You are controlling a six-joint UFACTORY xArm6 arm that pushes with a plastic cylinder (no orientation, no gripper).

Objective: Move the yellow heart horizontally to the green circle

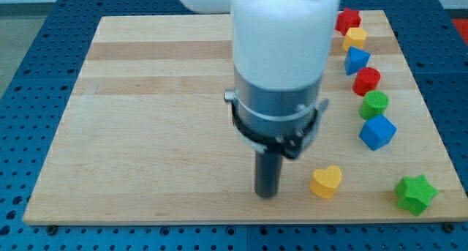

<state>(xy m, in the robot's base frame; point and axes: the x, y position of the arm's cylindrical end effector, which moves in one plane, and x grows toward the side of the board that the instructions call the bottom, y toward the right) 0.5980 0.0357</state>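
Yellow heart [326,181] near front edge; my tip [266,195] rests bare just left, poised to push right; green circle [374,104] farther right.

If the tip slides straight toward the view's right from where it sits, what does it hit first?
Most likely the yellow heart, which sits just to the right of my tip, apart from it. The heart lies a touch higher in the view, so contact may be off-centre. The green star is farther along.
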